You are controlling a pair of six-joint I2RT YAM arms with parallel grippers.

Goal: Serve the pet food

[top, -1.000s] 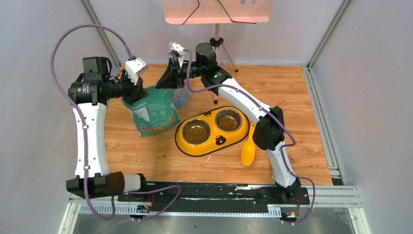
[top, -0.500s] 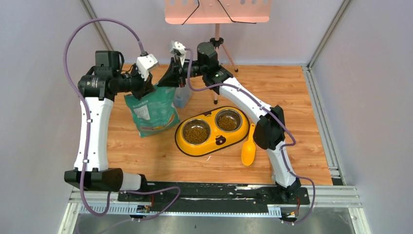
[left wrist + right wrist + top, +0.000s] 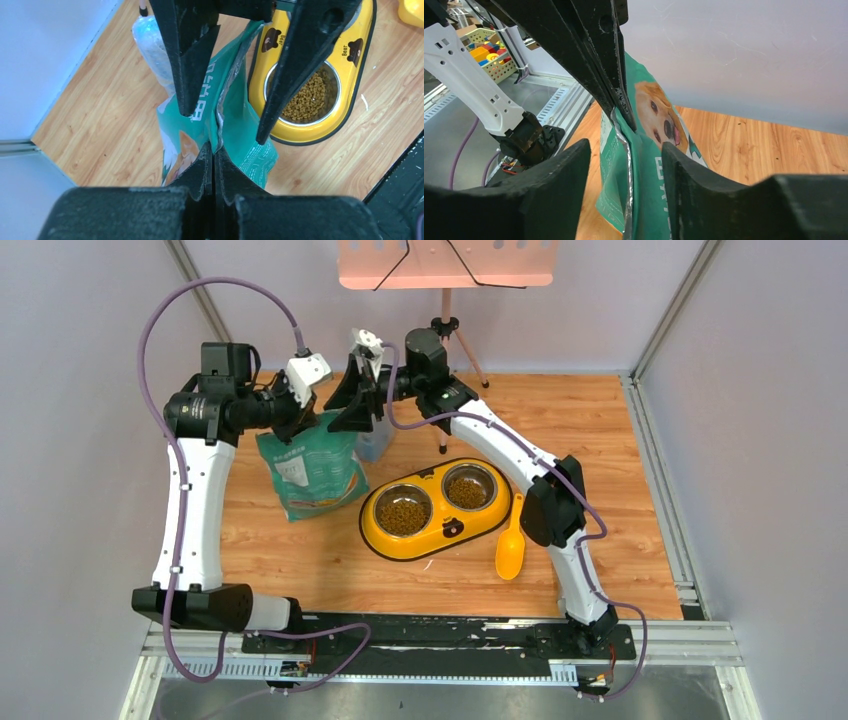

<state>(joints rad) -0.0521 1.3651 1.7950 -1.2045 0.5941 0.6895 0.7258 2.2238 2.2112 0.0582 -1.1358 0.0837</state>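
The pet food, brown kibble [image 3: 403, 512], fills both steel cups of the yellow double feeder [image 3: 440, 543]; it also shows in the left wrist view [image 3: 305, 97]. The green-and-white bag [image 3: 315, 475] stands upright left of the feeder. My left gripper [image 3: 308, 423] is shut on the bag's top edge, its jaws pressed together on the seam [image 3: 214, 150]. My right gripper [image 3: 342, 410] is open, its fingers [image 3: 559, 185] straddling the bag's top [image 3: 649, 165] without closing on it. The orange-yellow scoop [image 3: 511, 552] lies right of the feeder.
A clear plastic bottle [image 3: 375, 440] stands behind the bag, close to the right gripper. A tripod [image 3: 447, 335] stands at the back under a pink panel. Grey walls close in the wooden floor on three sides.
My left arm has shifted right and back, carrying the bag's top with it. My right gripper's jaws have spread apart at the bag's top. Feeder and scoop have not moved.
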